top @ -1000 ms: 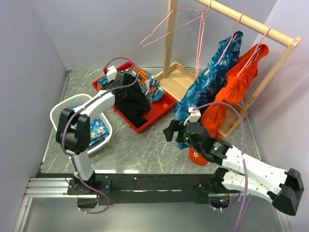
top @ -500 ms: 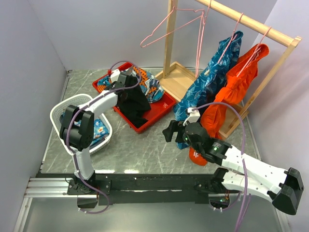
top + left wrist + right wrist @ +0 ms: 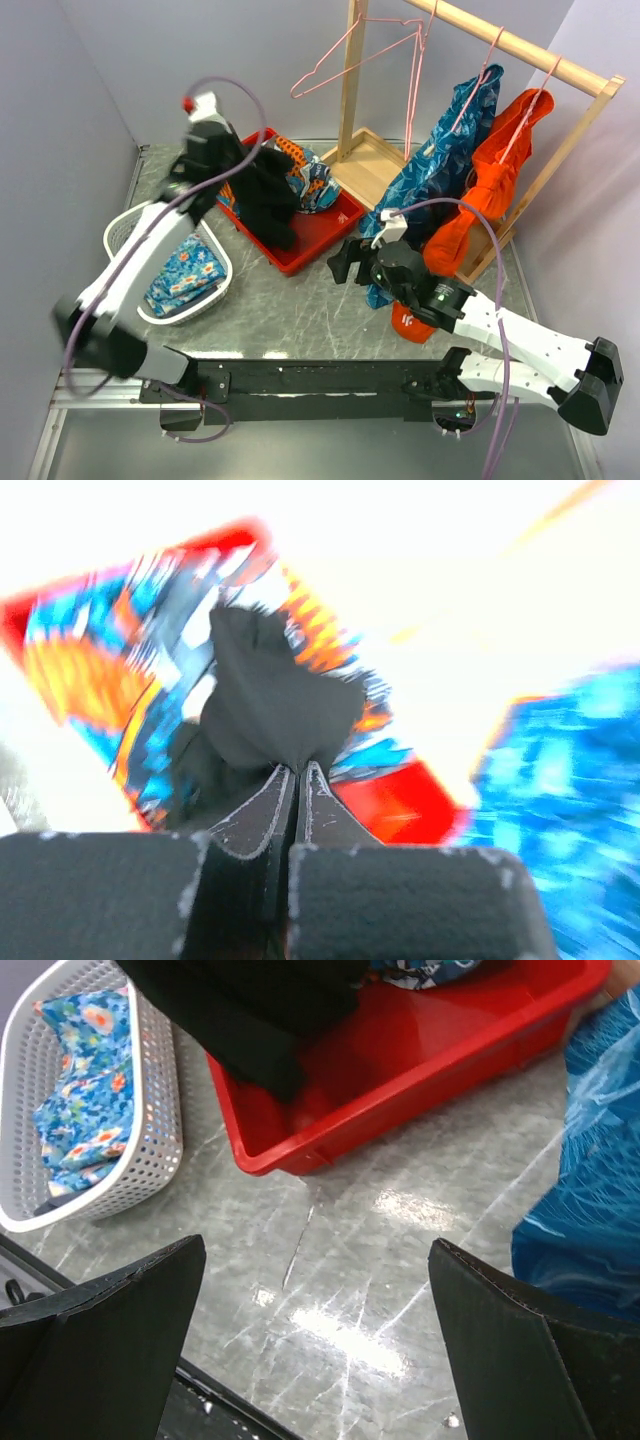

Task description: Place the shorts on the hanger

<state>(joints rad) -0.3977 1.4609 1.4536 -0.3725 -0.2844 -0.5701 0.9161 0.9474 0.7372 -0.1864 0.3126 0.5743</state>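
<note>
- Our left gripper [image 3: 297,772] is pinched tight on the shorts [image 3: 265,200], which hang from it over the red tray [image 3: 325,238].
- Our right gripper [image 3: 312,1260] has its fingers spread wide over the table [image 3: 400,1260].
- The pink hanger [image 3: 360,55] hangs on the rail [image 3: 520,45].

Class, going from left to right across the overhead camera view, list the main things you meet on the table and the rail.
white basket → black shorts → hanging blue patterned garment → orange garment. The red tray is left out because it overlaps the shorts.
</note>
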